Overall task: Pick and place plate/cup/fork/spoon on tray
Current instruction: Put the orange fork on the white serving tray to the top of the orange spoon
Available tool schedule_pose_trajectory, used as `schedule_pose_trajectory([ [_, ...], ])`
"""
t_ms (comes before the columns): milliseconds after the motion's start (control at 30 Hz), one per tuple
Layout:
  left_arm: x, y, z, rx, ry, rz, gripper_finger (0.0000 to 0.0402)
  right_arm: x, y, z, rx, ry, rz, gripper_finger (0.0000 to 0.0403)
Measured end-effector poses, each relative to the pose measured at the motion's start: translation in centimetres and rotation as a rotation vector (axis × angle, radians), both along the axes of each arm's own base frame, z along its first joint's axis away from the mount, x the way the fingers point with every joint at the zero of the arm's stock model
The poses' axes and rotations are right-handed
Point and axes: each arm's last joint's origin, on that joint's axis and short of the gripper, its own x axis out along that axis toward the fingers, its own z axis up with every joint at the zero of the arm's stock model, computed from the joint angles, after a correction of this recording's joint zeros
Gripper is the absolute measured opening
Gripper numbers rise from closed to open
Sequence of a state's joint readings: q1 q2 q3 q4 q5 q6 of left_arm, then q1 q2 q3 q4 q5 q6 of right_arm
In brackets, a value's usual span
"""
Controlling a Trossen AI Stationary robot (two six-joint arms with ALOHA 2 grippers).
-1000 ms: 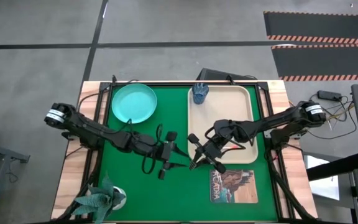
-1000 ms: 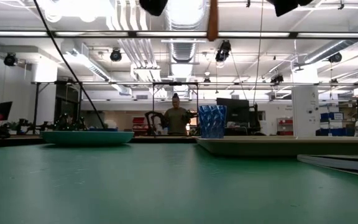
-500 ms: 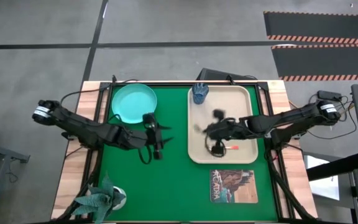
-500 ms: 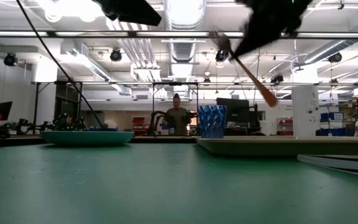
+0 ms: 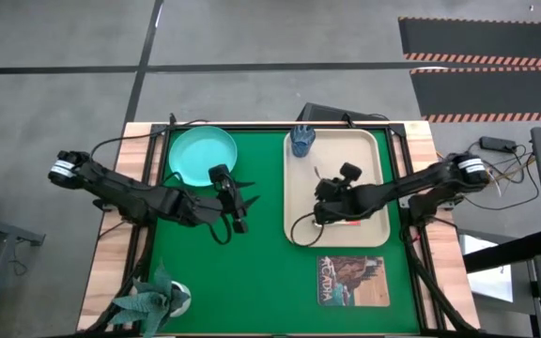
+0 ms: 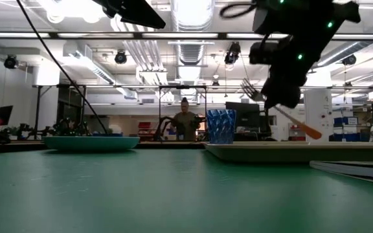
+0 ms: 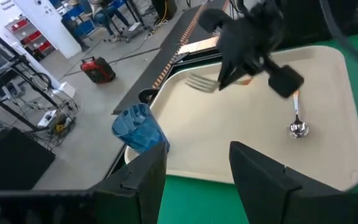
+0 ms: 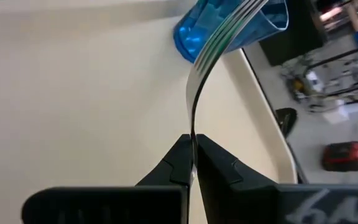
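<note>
Landmark: the tray (image 5: 372, 150), beige, rectangular, rounded corners, low rim; every place below is told from it.

Card (image 5: 353, 280): flat printed picture card on the green mat just off the tray's near edge; no part in the task, it seems.

Right gripper (image 5: 321, 212): above the tray's near half, jaws pinched tight on the fork (image 6: 281, 110); the right wrist view shows the thin metal neck clamped between the two dark fingers (image 8: 180, 163).

Fork: carried clear of the tray floor and tilted, silver prongs toward the cup, orange handle trailing lower on the other side; I judge it is held low and slanted so it can be laid flat inside the rim.

Spoon (image 7: 297, 122): already flat on the tray floor in its near half, shiny rounded bowl, slim stem, handle largely hidden under the right gripper.

Left gripper (image 5: 239, 208): over the mat, off the tray's left side, between tray and plate, jaws part open and empty; probably free for the plate.

Plate (image 5: 202, 156): round, turquoise, raised rim, smooth; on the mat well left of the tray, level with its far half, not yet moved.

Cup (image 5: 302, 140): small, blue, see-through, ridged wall; upright in the tray's far left corner, in place.
</note>
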State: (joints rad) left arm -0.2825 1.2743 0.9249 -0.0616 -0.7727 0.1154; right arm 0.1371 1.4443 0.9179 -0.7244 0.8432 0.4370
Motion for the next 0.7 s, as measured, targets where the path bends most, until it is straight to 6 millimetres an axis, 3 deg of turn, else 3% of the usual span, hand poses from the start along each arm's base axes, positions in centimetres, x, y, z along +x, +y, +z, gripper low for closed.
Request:
schedule_pose_trajectory([
  [367, 0.0, 0.0, -0.1, 0.004, 0.01, -0.001, 0.0162, 2.4, 0.3, -3.2, -0.027, 0.115, -0.009, 0.0009],
  [700, -0.1, 0.0, -0.2, 0.005, 0.012, -0.001, 0.0162, 3.4, 0.5, -5.3, -0.011, 0.192, -0.014, 0.0009],
])
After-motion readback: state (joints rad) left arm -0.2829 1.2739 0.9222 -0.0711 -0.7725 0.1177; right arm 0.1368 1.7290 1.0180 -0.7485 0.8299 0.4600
